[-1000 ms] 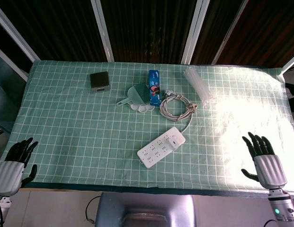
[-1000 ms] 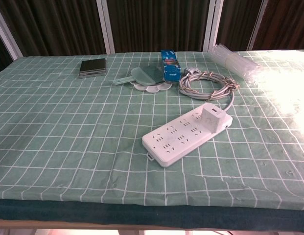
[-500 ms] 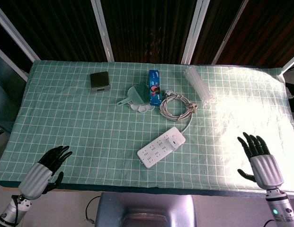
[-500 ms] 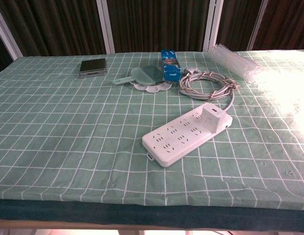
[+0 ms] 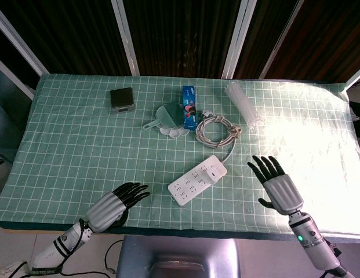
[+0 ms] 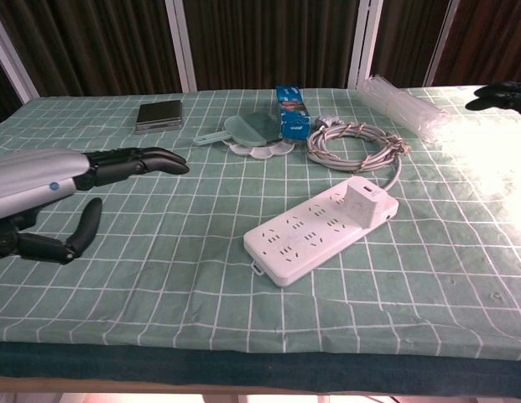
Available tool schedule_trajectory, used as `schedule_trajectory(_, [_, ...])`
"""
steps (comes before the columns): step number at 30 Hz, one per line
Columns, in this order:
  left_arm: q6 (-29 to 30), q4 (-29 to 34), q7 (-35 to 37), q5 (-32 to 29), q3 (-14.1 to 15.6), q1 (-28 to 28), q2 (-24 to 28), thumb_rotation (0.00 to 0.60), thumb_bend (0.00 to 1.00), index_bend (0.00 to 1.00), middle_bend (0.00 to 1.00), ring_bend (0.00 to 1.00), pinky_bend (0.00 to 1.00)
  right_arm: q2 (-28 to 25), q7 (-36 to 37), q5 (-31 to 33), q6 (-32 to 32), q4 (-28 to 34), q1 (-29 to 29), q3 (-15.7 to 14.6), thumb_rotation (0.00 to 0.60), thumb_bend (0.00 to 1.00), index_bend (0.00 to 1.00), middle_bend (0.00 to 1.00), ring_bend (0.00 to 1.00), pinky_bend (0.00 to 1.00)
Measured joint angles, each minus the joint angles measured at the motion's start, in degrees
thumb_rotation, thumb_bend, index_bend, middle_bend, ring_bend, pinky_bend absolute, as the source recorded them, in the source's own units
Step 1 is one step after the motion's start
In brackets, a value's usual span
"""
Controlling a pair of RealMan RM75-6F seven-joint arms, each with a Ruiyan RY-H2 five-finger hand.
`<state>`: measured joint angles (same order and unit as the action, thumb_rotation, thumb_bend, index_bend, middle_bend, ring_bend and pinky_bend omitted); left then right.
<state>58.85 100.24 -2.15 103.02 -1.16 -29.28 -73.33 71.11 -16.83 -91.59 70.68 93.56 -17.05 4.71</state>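
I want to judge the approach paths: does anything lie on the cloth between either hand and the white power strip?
Nothing visible does. Between the left hand and the power strip there is only bare checked tablecloth, and likewise between the right hand and the strip. The coiled cable lies beyond the strip.
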Motion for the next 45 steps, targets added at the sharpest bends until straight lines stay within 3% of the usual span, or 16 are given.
schedule_trajectory(6, [-5.69, 1.84, -12.30, -6.81, -3.55, -4.03, -5.23, 0.537, 0.92, 0.00, 0.00, 0.00, 0.11, 2.25, -0.55, 5.27, -8.31, -0.97, -5.45, 2.16, 0.600, 0.18, 0.00, 0.00, 0.00, 0.00])
schedule_trajectory(11, [-8.78, 1.78, -20.88, -12.78, -5.33, -6.06, -9.26, 0.504, 0.92, 0.00, 0.00, 0.00, 0.10, 4.14, -0.53, 6.38, -10.49, -2.45, -7.87, 3.09, 0.600, 0.18, 0.00, 0.00, 0.00, 0.00])
schedule_trajectory(19, [-12.82, -5.04, -34.86, -28.74, -7.59, -10.93, -20.76, 0.498, 0.92, 0.00, 0.00, 0.00, 0.10, 6.65, -2.08, 7.79, -16.20, -4.61, -13.80, 3.78, 0.600, 0.18, 0.00, 0.00, 0.00, 0.00])
schedule_trajectory(31, [-12.87, -14.13, -35.80, -34.45, -7.75, -16.06, -27.92, 0.491, 0.92, 0.00, 0.00, 0.00, 0.10, 10.28, -7.37, 12.99, -20.14, -7.76, -17.49, 2.97, 0.600, 0.18, 0.00, 0.00, 0.00, 0.00])
schedule_trajectory(45, [-10.94, -15.27, -38.60, -35.75, -4.18, -17.90, -30.18, 0.501, 0.92, 0.00, 0.00, 0.00, 0.10, 14.69, -7.50, 12.76, -19.40, -11.53, -19.62, 1.44, 0.600, 0.18, 0.00, 0.00, 0.00, 0.00])
